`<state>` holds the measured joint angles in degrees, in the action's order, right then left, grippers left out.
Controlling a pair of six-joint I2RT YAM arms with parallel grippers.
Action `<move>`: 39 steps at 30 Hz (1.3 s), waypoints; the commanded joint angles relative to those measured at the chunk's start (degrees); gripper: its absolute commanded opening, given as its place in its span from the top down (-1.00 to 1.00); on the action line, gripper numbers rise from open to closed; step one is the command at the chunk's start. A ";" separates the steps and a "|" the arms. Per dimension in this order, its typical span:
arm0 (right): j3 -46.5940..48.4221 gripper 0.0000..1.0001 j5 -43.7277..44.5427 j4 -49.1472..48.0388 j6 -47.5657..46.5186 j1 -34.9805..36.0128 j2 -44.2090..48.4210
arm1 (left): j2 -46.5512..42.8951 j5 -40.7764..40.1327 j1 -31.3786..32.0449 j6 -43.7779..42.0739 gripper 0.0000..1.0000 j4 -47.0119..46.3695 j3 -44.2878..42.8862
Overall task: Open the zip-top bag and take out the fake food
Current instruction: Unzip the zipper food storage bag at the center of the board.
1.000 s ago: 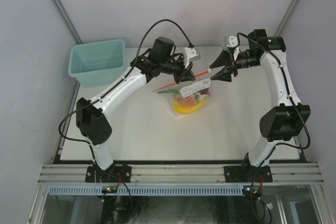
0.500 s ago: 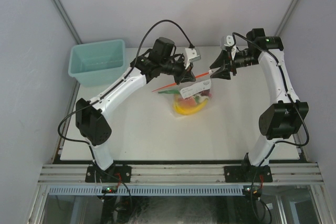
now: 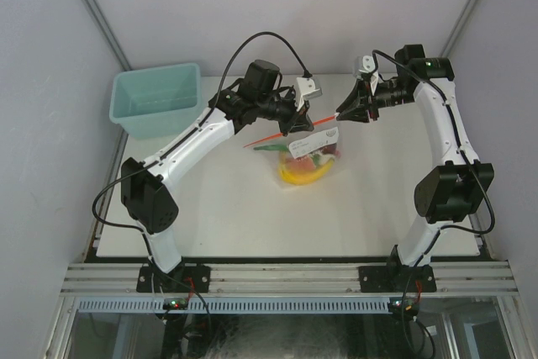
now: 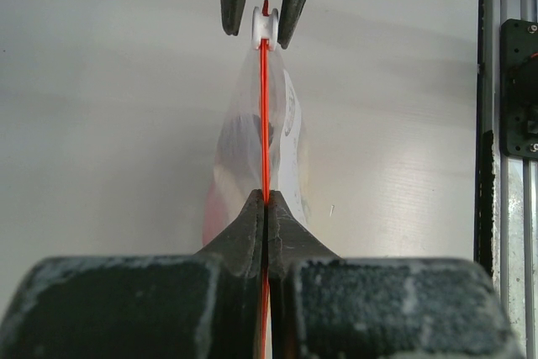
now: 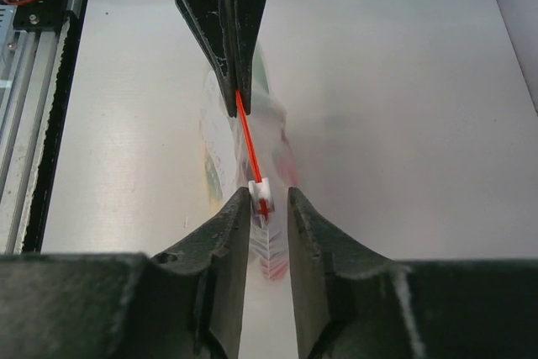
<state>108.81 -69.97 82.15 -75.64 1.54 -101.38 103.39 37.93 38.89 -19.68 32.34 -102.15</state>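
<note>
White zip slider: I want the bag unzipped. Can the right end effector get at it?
Likely yes: the slider sits between the right end effector's fingers, nothing blocking; the left end effector pinches the red zip strip.

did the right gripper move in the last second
Yes. The right gripper has shifted slightly left, toward the teal bin, and its jaws have narrowed around the white slider of the zip-top bag.

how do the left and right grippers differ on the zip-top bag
The left gripper is shut on the red zip strip of the zip-top bag; the right gripper is open, straddling the white slider with a gap on one side. Both line up along that strip, facing each other.
</note>
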 commanded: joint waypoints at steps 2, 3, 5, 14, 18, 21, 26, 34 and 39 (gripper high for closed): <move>2.05 0.61 -2.55 1.39 -2.08 0.48 0.36 | -4.10 1.97 0.49 -0.98 1.00 -2.08 -4.02; 2.02 0.64 -2.44 1.64 -2.40 0.57 0.35 | -4.08 1.94 0.50 -0.98 1.00 -2.08 -4.02; 1.88 0.71 -2.42 2.03 -2.90 0.73 0.40 | -4.08 1.86 0.48 -0.98 1.00 -2.07 -4.02; 1.49 0.76 -2.95 3.81 -4.66 2.09 0.09 | -4.07 2.23 0.57 -0.97 1.00 -2.28 -4.28; 1.66 0.76 -3.24 5.34 -6.35 2.79 -0.21 | -3.97 2.31 0.57 -0.98 1.00 -2.21 -4.29; 1.62 0.76 -3.08 5.39 -6.53 3.25 -0.39 | -4.08 2.38 0.57 -0.99 1.00 -2.20 -4.32; 1.82 0.76 -3.13 5.39 -6.45 3.85 -0.67 | -4.08 2.58 0.57 -1.00 1.00 -2.28 -4.46; 1.66 0.76 -3.88 4.86 -5.36 5.58 -1.08 | -4.00 2.92 0.57 -0.73 1.00 -2.63 -4.48; 1.00 0.76 -4.63 3.54 -3.67 6.78 -1.11 | -3.99 3.33 0.65 -0.54 1.00 -2.84 -4.46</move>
<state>108.86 -70.81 86.72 -80.16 6.81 -102.56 103.37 38.28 38.89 -19.68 33.28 -102.15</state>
